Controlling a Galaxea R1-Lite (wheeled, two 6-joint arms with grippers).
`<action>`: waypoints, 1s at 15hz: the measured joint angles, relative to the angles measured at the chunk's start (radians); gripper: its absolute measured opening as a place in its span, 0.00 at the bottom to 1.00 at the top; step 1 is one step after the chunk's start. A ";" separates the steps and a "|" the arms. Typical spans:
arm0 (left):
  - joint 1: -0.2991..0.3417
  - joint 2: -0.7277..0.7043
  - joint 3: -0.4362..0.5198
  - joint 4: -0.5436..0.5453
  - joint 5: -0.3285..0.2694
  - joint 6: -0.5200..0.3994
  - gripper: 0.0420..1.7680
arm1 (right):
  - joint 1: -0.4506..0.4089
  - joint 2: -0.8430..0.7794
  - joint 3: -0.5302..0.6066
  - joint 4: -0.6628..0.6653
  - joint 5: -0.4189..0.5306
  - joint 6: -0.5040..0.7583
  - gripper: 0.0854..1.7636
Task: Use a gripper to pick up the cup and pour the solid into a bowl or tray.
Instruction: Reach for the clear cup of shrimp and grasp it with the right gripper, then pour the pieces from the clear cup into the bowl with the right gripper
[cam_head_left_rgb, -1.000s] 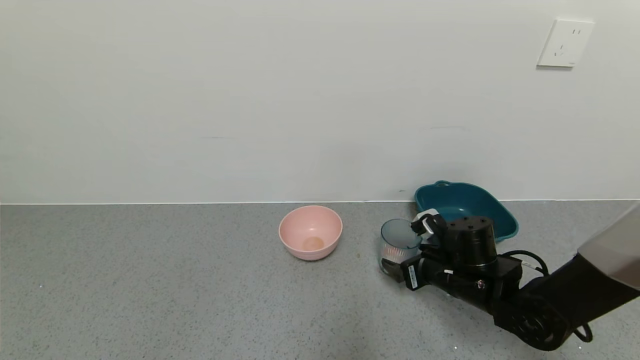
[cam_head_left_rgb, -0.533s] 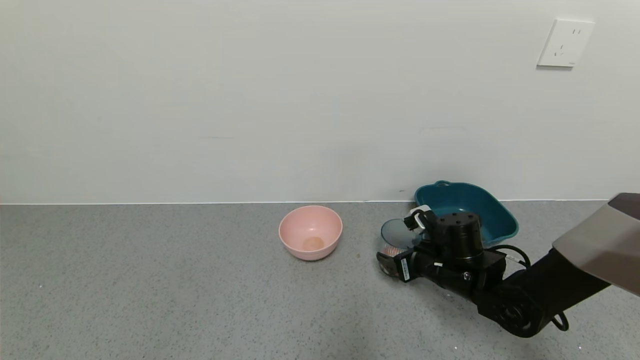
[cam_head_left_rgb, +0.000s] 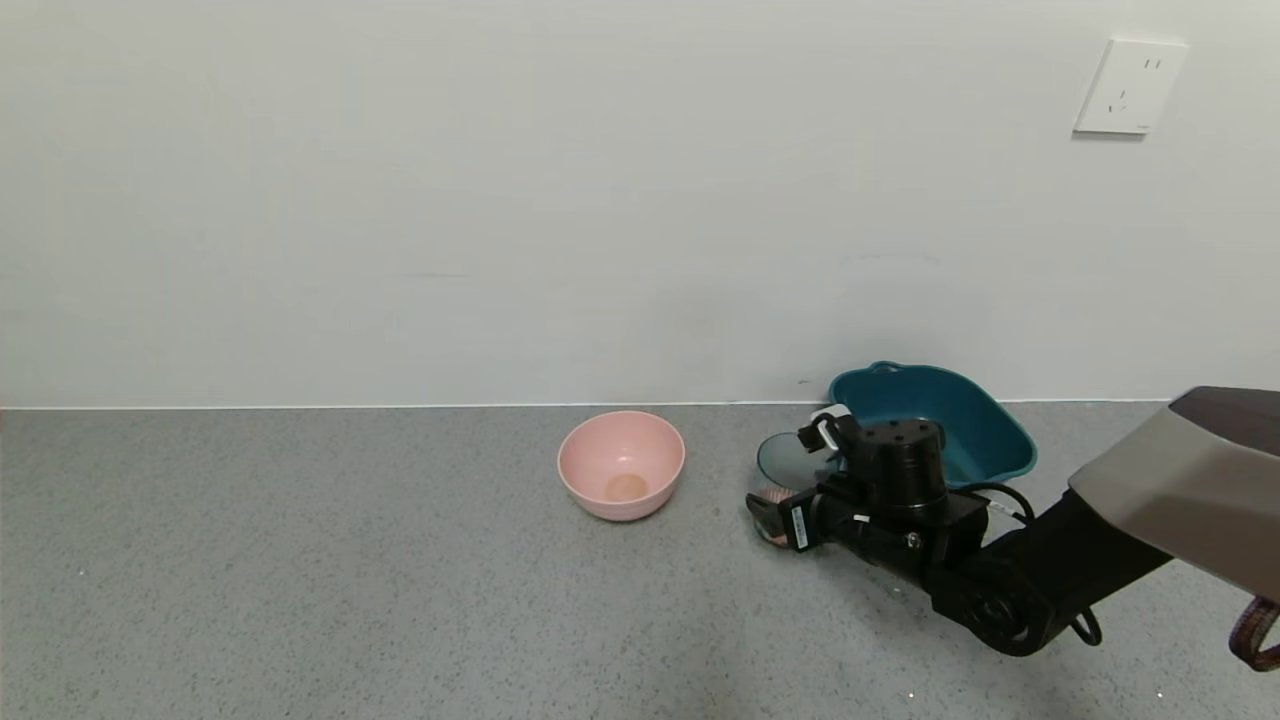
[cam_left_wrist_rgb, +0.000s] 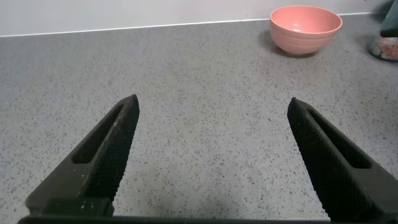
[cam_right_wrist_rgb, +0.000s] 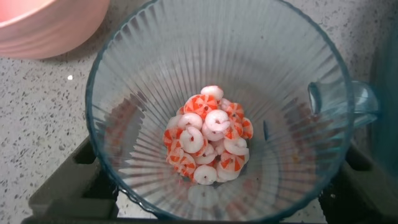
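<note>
The pale teal ribbed cup (cam_head_left_rgb: 783, 468) stands on the grey counter just left of the dark teal basin (cam_head_left_rgb: 985, 420). My right gripper (cam_head_left_rgb: 797, 476) is open around the cup, one finger on each side of its body. In the right wrist view the cup (cam_right_wrist_rgb: 217, 68) fills the frame, with its handle toward the basin's rim (cam_right_wrist_rgb: 388, 124). The red-orange and white solid (cam_right_wrist_rgb: 208, 140) lies piled at the cup's bottom. My left gripper (cam_left_wrist_rgb: 211, 112) is open and empty, well above bare counter, out of the head view.
A round pink bowl (cam_head_left_rgb: 621, 478) sits on the counter left of the cup and also shows in the left wrist view (cam_left_wrist_rgb: 305, 28). The white wall runs close behind the basin. A wall socket (cam_head_left_rgb: 1130, 85) is at the upper right.
My right arm has moved left and slightly toward the wall, and the cup has hardly moved.
</note>
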 joint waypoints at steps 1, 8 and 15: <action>0.000 0.000 0.000 0.000 0.000 0.000 0.97 | 0.000 0.006 -0.008 0.001 0.000 0.000 0.97; 0.000 0.000 0.000 0.000 0.000 0.000 0.97 | -0.003 0.017 -0.021 0.001 0.000 0.000 0.97; 0.000 0.000 0.000 0.000 0.000 0.000 0.97 | -0.001 0.017 -0.019 0.000 -0.001 -0.003 0.77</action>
